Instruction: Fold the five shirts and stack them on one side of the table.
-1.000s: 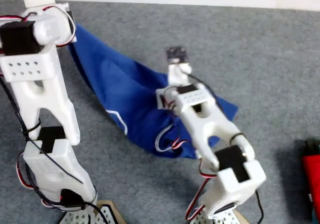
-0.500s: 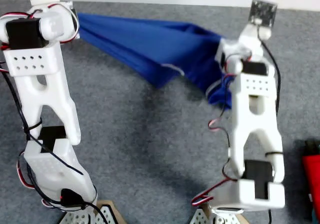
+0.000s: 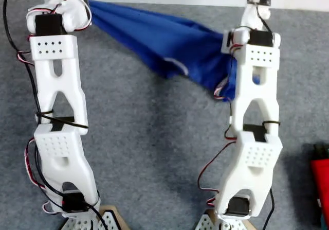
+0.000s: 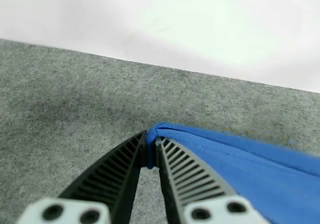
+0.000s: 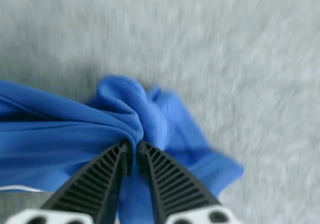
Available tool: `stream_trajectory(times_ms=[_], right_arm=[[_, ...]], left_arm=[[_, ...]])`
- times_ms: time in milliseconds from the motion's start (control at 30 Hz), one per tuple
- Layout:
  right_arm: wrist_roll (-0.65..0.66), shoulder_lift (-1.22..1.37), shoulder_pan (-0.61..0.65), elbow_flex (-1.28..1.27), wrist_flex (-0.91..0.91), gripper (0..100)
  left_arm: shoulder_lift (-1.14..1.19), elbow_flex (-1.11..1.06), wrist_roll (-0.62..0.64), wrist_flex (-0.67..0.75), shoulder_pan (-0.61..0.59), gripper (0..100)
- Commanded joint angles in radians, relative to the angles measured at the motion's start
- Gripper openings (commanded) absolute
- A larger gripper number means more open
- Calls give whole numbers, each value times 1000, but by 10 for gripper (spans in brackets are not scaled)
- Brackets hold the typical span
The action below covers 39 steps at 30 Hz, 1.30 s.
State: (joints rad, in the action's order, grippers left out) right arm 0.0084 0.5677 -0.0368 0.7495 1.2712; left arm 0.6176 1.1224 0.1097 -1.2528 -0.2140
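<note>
Shirt (image 3: 169, 45), blue, hangs stretched between our two arms along the far edge of the table (image 3: 154, 153). Its shadow on the grey surface suggests most of it is lifted clear.

Left gripper (image 4: 151, 141): jaws closed on a thin corner or hem of the shirt, pinched right at the tips. The cloth runs off taut toward the other arm.

Right gripper (image 5: 132, 148): jaws closed on a thicker bunch, with several layers gathered at the tips and a loose flap hanging below toward the table.

Why held so, as we judge it: pulling two ends apart in the air lets the cloth open and shake out its creases so it can be laid flat for folding. The grips are uneven, one on a clean edge and one on a wad, and the middle sags in a twisted fold with a white trim line showing. We doubt it will land square.

Red thing (image 3: 321, 181) lies at the table's right edge, well apart from the shirt. It may be another garment, but we cannot tell.

Step in hand: spreading, early in the task, with no fold made on this shirt yet.
</note>
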Motion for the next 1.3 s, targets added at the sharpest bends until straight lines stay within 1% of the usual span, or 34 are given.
stream_trajectory(times_ms=[0, 100, 167, 233, 367, 433, 533, 600, 700, 800, 933, 1033, 1133, 1200, 1267], right_arm=[[28, 8, 2, 87, 91, 5], [150, -4, 73, 88, 266, 6], [166, -22, 111, 88, 383, 6], [166, -44, 127, 88, 461, 6], [184, -90, 127, 22, 493, 10], [249, -130, 134, -79, 493, 34], [302, -237, 162, -280, 492, 122], [339, -340, 206, -424, 489, 164], [353, -533, 292, -627, 476, 173], [333, -743, 334, -796, 398, 173], [203, -926, 334, -1032, 202, 173], [110, -946, 369, -1211, 15, 173], [58, -914, 400, -1330, -182, 173], [44, -883, 403, -1353, -278, 173], [41, -851, 406, -1351, -320, 173]], left_arm=[[-18, 12, 14, 20, -50, 6], [-30, 27, 14, -5, -50, 6], [-54, 56, 14, -101, -47, 6], [-79, 77, 14, -210, -35, 6], [-104, 105, 12, -433, -16, 6], [-102, 96, 11, -505, -15, 6], [-102, 56, 8, -514, -38, 6], [-102, 53, 9, -514, -44, 6], [-102, 54, 9, -514, -44, 6], [-104, 54, 11, -514, -42, 6], [-102, 51, 11, -514, -47, 6], [-102, 50, 11, -514, -48, 6], [-102, 50, 11, -514, -48, 6], [-102, 48, 11, -514, -48, 6], [-102, 48, 11, -514, -48, 6]])
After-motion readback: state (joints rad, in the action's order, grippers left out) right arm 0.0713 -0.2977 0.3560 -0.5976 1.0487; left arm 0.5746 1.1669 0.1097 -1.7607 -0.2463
